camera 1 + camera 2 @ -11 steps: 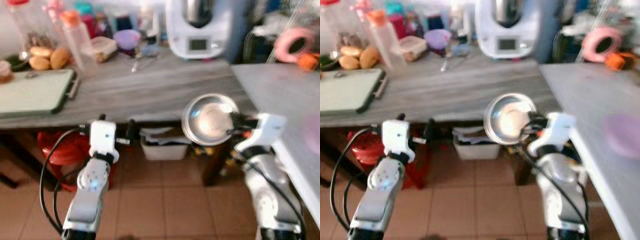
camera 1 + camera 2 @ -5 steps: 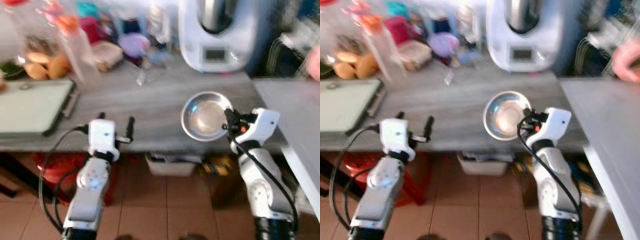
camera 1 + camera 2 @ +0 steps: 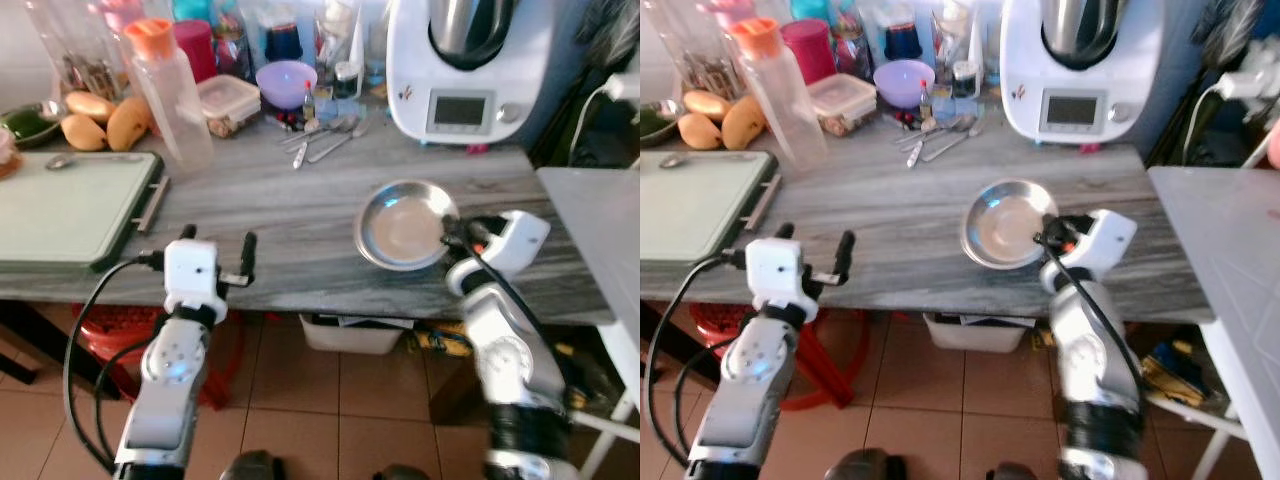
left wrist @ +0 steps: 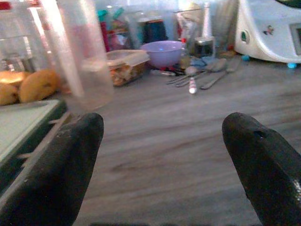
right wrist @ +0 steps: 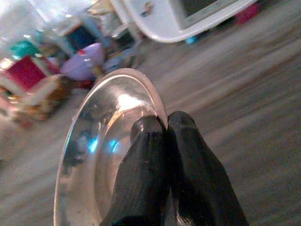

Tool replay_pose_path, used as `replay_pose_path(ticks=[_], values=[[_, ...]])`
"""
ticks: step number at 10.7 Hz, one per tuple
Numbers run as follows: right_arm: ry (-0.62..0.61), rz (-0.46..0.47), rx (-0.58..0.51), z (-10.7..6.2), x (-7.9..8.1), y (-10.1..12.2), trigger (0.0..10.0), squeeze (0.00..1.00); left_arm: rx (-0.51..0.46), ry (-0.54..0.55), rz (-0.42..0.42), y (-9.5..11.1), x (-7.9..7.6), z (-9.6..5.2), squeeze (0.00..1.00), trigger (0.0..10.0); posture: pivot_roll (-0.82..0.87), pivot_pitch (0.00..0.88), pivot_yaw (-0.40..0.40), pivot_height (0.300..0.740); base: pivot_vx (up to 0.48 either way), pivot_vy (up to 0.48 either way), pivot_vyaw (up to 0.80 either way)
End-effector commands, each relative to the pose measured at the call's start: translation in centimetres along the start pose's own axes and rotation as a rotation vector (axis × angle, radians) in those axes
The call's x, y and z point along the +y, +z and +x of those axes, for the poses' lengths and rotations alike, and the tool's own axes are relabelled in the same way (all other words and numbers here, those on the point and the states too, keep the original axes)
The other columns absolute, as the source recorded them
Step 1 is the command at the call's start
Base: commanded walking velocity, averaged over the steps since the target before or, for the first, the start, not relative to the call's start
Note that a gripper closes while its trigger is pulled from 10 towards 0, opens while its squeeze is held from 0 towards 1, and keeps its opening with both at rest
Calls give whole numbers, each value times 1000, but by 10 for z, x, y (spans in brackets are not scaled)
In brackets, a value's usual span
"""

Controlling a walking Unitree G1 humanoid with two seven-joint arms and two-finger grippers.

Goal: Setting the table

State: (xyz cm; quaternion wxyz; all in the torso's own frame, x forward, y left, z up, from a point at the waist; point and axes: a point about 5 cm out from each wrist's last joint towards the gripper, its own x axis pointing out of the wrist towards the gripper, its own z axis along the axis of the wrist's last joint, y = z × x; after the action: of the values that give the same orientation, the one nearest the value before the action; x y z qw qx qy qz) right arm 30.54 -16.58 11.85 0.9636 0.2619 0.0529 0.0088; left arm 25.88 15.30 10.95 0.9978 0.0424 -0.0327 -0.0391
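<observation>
1. Two claws work at the near edge of the grey desk (image 3: 300, 200); the left claw (image 3: 218, 240) hovers there released, fingers (image 4: 56, 174) spread wide with nothing between them.
2. Beyond the left claw and to its left lies a green cutting board (image 3: 65, 205), with a clear bottle (image 3: 172, 95) with an orange cap standing just past it.
3. Further beyond, between the two claws, sit a purple bowl (image 3: 286, 78) and loose cutlery (image 3: 325, 135).
4. Clenched on the near rim of the steel bowl (image 3: 400, 225), the right claw (image 3: 452, 232) has its fingertips (image 5: 153, 129) pinched together over the edge; the bowl lies on the desk just left of that claw.
5. Beyond the right claw stands a white kitchen machine (image 3: 465, 65).
</observation>
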Motion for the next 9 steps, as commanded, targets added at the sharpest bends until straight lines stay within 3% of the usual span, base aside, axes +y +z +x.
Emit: replay_pose_path(ticks=[1, 4, 7, 8, 9], values=[[19, 22, 21, 4, 7, -2, 10000, 0, 5, 20, -11, 2, 4, -1, 0, 10000, 35, 0, 28, 740, 0, 0, 0], [73, 113, 171, 11, 25, -23, 10000, 0, 8, 12, -6, 2, 1, 0, 0, 10000, 34, 0, 25, 740, 0, 0, 0], [35, 186, 258, 16, 29, -36, 10000, 0, 27, -10, -18, 0, -2, 0, 0, 10000, 39, 0, 21, 740, 0, 0, 0], [21, 171, 280, 17, 28, -39, 10000, 125, 41, -16, -18, -2, -4, 0, 0, 10000, 39, 0, 20, 740, 0, 0, 0], [13, 170, 285, 17, 27, -41, 10000, 1000, 46, -18, -18, -3, -4, 0, 0, 10000, 38, 0, 20, 740, 0, 0, 0]])
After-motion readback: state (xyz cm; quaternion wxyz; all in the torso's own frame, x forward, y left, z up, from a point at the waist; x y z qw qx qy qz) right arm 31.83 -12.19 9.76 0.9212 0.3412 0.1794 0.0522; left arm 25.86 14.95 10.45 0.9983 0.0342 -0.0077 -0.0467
